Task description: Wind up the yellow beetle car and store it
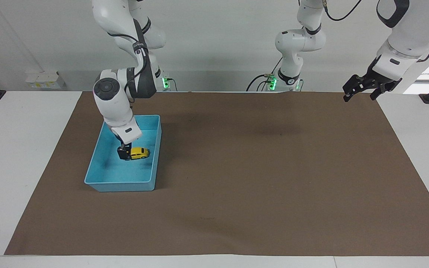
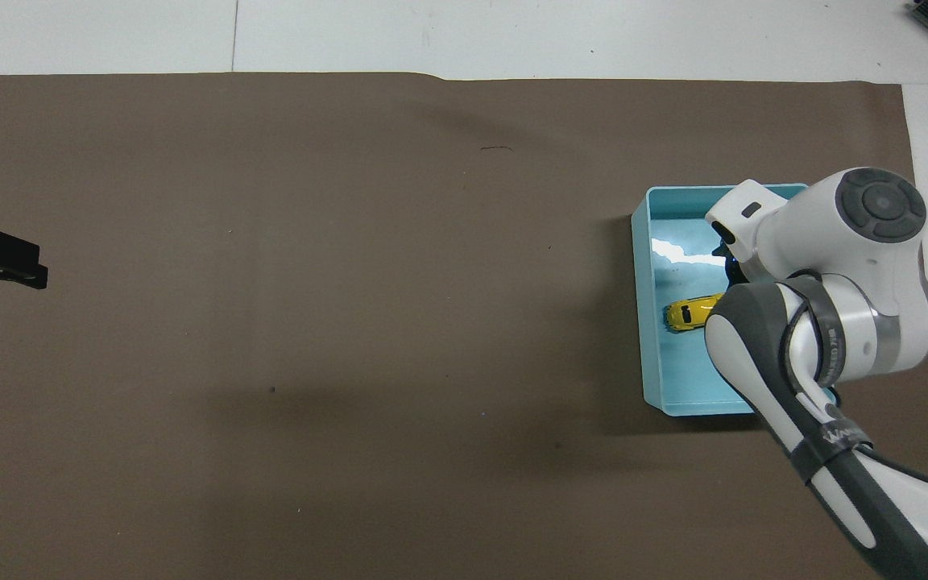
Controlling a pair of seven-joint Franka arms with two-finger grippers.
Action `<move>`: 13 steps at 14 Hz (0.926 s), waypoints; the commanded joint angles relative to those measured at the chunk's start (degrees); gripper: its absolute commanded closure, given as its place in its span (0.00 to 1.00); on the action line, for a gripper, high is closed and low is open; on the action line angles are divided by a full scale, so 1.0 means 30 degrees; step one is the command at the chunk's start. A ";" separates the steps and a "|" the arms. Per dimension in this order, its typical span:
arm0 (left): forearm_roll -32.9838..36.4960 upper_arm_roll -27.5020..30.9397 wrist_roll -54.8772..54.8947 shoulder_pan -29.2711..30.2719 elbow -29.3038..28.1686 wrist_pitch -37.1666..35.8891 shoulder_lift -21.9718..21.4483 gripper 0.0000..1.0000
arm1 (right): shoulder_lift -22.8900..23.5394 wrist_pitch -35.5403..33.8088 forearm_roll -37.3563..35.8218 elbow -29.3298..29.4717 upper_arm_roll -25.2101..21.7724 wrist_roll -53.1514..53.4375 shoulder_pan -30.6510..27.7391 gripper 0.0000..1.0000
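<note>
Already stored, by the look of it: on the white surface (image 1: 21, 156), a brown mat (image 1: 259, 178) carried a light-blue bin (image 1: 99, 181) toward the right arm's end, and the yellow beetle car (image 1: 139, 153) sat on the bin's floor. The right gripper (image 1: 123, 153) was rising above the car, over the bin, its fingers apart and gripping nothing. The left gripper (image 1: 359, 89) waited over the mat's edge at the left arm's end, fingers spread and empty. A clean finish likely called for a straight lift, since the car lay below the fingertips and a drop back down could nudge it. The bin's walls were already below the gripper; above them and across the bare mat, room was ample.
</note>
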 commanded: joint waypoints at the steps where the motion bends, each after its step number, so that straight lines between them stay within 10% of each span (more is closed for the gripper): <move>1: 0.0246 -0.0215 -0.0144 0.0295 0.0043 -0.0324 -0.0158 0.00 | -0.0380 -0.0671 -0.0061 0.0594 0.0137 0.0170 -0.0256 0.00; 13: 0.0246 -0.0215 -0.0144 0.0295 0.0043 -0.0324 -0.0158 0.00 | -0.2314 -0.6232 0.1991 0.5366 -0.0098 0.6340 -0.0785 0.00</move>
